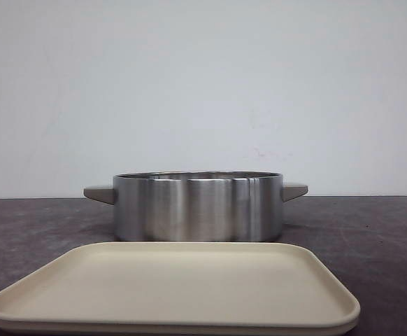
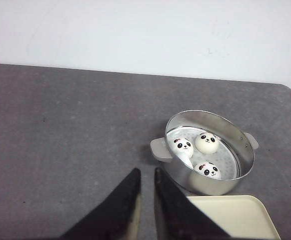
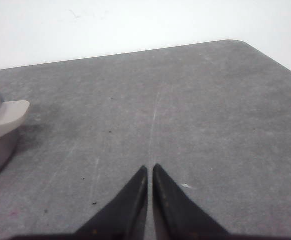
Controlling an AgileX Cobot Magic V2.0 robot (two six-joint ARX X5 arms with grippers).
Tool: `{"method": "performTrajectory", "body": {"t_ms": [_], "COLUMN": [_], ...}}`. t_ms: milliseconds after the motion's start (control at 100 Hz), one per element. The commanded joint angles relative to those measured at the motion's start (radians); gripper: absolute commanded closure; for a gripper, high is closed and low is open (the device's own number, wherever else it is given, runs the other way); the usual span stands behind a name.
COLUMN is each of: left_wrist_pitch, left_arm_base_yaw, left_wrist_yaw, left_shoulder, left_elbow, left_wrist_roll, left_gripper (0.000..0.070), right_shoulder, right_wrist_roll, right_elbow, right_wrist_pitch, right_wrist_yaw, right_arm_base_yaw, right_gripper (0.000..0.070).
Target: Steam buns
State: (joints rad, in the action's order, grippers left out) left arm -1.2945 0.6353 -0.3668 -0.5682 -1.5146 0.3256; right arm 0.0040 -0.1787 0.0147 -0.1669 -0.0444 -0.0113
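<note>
Three white panda-faced buns lie inside a round steel steamer pot (image 2: 234, 133) in the left wrist view: one on the side nearest a grey handle (image 2: 183, 146), one beside it (image 2: 207, 142), one nearer the front wall (image 2: 207, 170). A fourth bun does not show. In the front view the pot's wall (image 1: 198, 208) hides the buns. My left gripper (image 2: 146, 172) is shut and empty above the table, apart from the pot. My right gripper (image 3: 150, 169) is shut and empty over bare table, well away from the pot's handle (image 3: 5, 116).
A beige rectangular tray (image 1: 175, 287) lies in front of the pot and holds nothing; its corner shows in the left wrist view (image 2: 235, 220). The dark grey tabletop (image 3: 185, 110) ends at a white wall. Neither arm shows in the front view.
</note>
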Motion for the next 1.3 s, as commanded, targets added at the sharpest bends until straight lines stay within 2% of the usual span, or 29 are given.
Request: {"method": "performTrajectory", "body": {"t_ms": [0,510,660,790,940,1010,1170,1290], "left_wrist_pitch": [0.008,0.006,0.028,0.218,0.580,0.767,1.068,1.183], "left_arm_base_yaw": [0.006,0.006,-0.035,-0.164,-0.320,-0.404,-0.533,-0.592], "left_wrist_yaw": [-0.003,-0.003,-0.003,0.017,0.190,0.274,0.460,0.483], "left_shoulder": [-0.006,-0.006,-0.005,0.011,0.090,0.145,0.243,0.294], "left_elbow": [-0.016,-0.016,-0.016,0.021,0.242,0.414,0.782,1.003], "left_wrist_roll": [0.000,-0.002,-0.095,-0.163,-0.247,-0.238,-0.157,-0.152], "left_gripper": [0.0684,0.0684,0.0684,0.0684,0.0684,0.0684,0.0684,0.0684], "right_shoulder": [0.000,0.000,0.000,0.000,0.000,0.000,0.000,0.000], "right_wrist_roll": [0.010,0.010,0.010,0.010,0.010,0.010,0.010,0.010], "right_elbow": [-0.003,-0.003,-0.003,-0.003,-0.003,-0.003,-0.003,-0.003], "right_wrist_pitch": [0.009,0.009,0.009,0.009,0.009,0.009,0.009,0.009], "right_wrist_yaw": [0.000,0.000,0.000,0.000,0.000,0.000,-0.001,0.000], "right_arm_base_yaw": [0.002,0.002,0.002,0.002,0.002,0.002,0.002,0.002], "right_gripper": [0.0690,0.0690,0.0690,0.0690,0.0690,0.0690,0.0690,0.0690]}}
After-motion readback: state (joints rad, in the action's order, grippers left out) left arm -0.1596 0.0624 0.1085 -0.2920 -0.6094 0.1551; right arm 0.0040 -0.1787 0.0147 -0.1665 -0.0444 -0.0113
